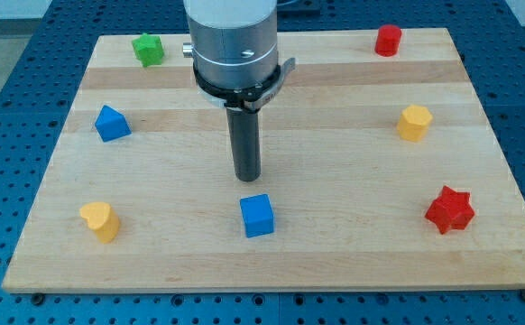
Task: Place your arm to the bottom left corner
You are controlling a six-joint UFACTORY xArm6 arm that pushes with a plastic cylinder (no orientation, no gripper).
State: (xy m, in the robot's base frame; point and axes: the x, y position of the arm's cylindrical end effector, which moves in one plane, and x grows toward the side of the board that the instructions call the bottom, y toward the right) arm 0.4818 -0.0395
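Camera view: rod upright, my tip (247, 178) just behind blue cube (257, 216).

The counter (335, 135) is pale striped wood. On it sit two blue blocks (256, 216) (111, 123), two yellow (100, 220) (414, 122), two red (449, 209) (388, 40), one green (147, 49). My tip (247, 177) is dark grey.
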